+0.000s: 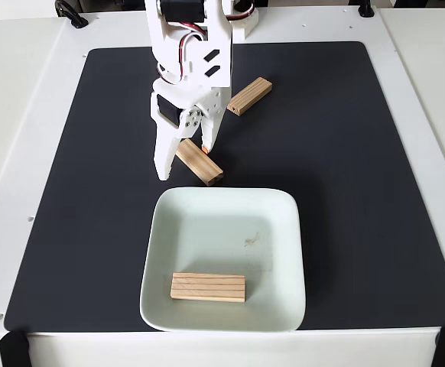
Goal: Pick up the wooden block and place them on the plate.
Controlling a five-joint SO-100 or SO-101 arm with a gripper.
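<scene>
A light wooden block [203, 165] lies slanted on the black mat just above the plate's top edge. My white gripper [184, 162] hangs over it, open, with one finger on each side of the block's upper end. Whether the fingers touch the block I cannot tell. Another wooden block [250, 96] lies slanted on the mat to the upper right of the gripper. A third wooden block [208, 287] lies flat inside the pale mint-white square plate [284, 206], near its lower edge.
A black mat [360, 153] covers most of the white table [24, 115]. The arm's base stands at the top centre. A small dark smudge [251, 241] marks the inside of the plate. Black clamps sit at the table's lower corners.
</scene>
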